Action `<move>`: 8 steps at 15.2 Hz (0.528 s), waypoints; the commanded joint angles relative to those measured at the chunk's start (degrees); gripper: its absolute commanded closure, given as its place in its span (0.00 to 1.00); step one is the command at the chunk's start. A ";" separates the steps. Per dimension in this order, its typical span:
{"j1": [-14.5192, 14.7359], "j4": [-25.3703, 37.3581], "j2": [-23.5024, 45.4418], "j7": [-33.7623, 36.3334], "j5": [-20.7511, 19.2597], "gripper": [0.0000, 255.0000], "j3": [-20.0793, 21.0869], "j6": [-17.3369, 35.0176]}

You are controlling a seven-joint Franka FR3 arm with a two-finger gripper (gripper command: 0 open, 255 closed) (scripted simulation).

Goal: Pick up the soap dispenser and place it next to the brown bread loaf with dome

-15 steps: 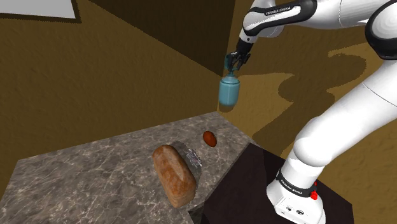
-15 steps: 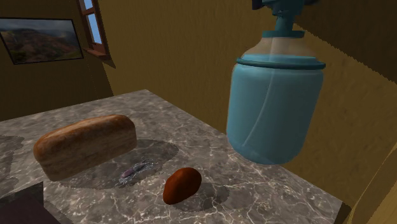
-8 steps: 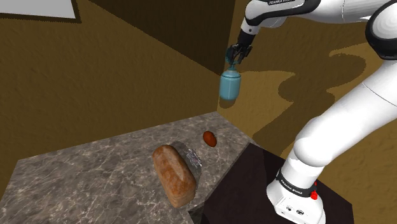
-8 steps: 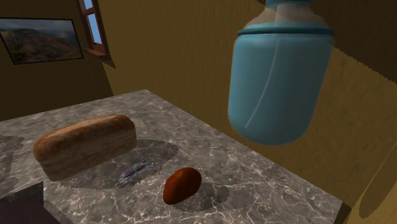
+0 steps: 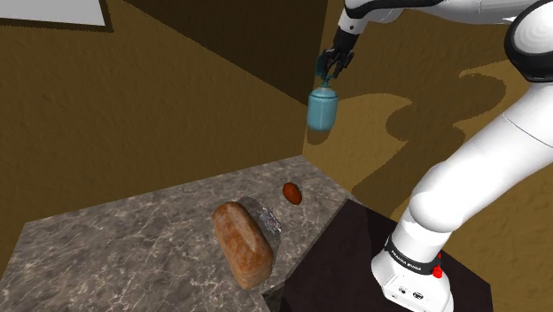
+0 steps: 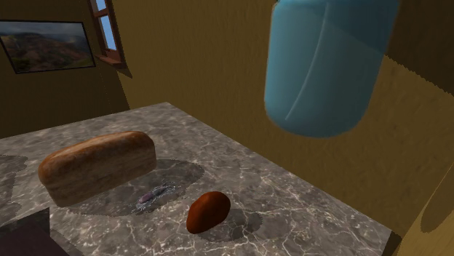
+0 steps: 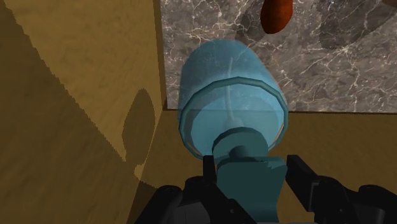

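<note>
A translucent blue soap dispenser (image 5: 322, 108) with a teal pump hangs high in the air over the far corner of the marble counter (image 5: 133, 239). My black gripper (image 5: 330, 71) is shut on its pump head. In the wrist view the fingers (image 7: 213, 175) clasp the teal pump, with the gripper (image 7: 251, 173) above the bottle (image 7: 229, 89). The bottle (image 6: 327, 65) looms large in the second exterior view. The brown bread loaf (image 5: 241, 241) (image 6: 98, 166) lies on the counter far below, with a clear domed piece (image 5: 267, 218) against it.
A reddish-brown oval object (image 5: 292, 192) (image 6: 208, 212) (image 7: 277, 14) lies near the counter's corner, between the loaf and the wall. Ochre walls meet behind that corner. A picture (image 6: 47, 44) and a window (image 6: 105, 29) hang on the wall. The dark stand (image 5: 354, 253) adjoins the counter.
The gripper has risen with the soap dispenser, lifting it further above the counter and slightly towards the shoulder view's right. The loaf and oval object have stayed put.
</note>
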 commanded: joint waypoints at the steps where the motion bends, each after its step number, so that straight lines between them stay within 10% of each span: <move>1: 0.04 1.91 0.27 -0.16 0.12 1.00 -0.03 -1.60; 8: 0.29 8.99 1.93 -0.47 0.68 1.00 -0.06 -7.06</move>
